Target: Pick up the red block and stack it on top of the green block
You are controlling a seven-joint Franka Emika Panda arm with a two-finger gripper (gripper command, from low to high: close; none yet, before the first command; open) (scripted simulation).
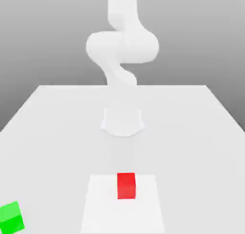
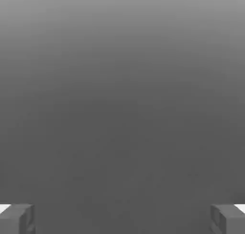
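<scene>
Red cube (image 1: 126, 186) and green cube (image 1: 11, 218) sit well apart; our two-finger gripper (image 2: 122, 219) is wide open, empty, with picking and stacking both left.

The red block (image 1: 126, 186) looks like smooth, plain plastic — matt, its faces flat and unmarked. The green block (image 1: 11, 218) has the same smooth, even finish, plastic-looking and free of grain. On the Panda arm (image 1: 122, 47), the white casing appears smooth, like moulded plastic, with soft shading over its rounded joints. The tabletop (image 1: 52, 152) is pale, smooth and matt in look — and the white square (image 1: 103, 209) under the red block looks smooth and plain too.
</scene>
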